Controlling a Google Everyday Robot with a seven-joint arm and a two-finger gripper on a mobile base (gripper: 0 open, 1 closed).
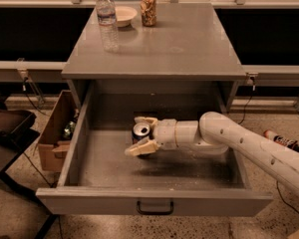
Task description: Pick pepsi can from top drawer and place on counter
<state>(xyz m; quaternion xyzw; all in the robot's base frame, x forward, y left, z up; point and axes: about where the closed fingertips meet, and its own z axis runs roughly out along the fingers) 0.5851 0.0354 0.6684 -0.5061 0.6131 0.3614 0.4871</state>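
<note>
The pepsi can, dark blue with a silver top, stands upright on the speckled floor of the open top drawer, left of its middle. My gripper reaches in from the right and is open, with one finger behind the can and the other in front of it, both close to its sides. The near finger hides the can's lower part. The counter is the grey cabinet top above the drawer.
On the counter's back left stand a clear water bottle, a white bowl and a tan-orange patterned can. A brown cardboard box sits on the floor left of the drawer. A dark chair is at far left.
</note>
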